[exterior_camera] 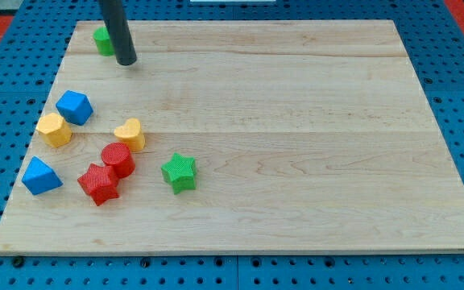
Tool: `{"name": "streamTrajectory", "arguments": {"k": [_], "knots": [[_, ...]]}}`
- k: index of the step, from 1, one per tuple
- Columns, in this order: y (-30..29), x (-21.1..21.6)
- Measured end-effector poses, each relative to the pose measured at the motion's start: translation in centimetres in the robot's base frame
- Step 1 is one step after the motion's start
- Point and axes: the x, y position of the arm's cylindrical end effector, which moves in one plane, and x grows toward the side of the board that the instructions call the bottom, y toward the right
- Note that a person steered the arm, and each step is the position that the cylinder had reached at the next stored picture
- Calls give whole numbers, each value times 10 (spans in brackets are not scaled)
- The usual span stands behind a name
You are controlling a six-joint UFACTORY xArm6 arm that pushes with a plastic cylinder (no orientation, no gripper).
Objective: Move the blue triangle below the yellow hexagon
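The blue triangle (40,176) lies near the board's left edge, toward the view's bottom. The yellow hexagon (54,129) sits just above it, touching a blue cube (74,106) on its upper right. My tip (126,60) is at the view's top left, far above both, right beside a green block (102,39) that the rod partly hides.
A yellow heart (130,133), a red cylinder (118,159) and a red star (98,184) cluster right of the blue triangle. A green star (179,171) lies further right. The wooden board (296,121) rests on a blue pegboard.
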Motion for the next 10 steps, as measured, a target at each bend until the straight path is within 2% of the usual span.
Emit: {"name": "streamTrajectory", "arguments": {"k": [1,2,3,4,5,6,8,9,10], "knots": [[9,34],[110,37],[198,62],[234,110],[235,183],[226,223],[54,307],[-63,304],[-91,250]]}}
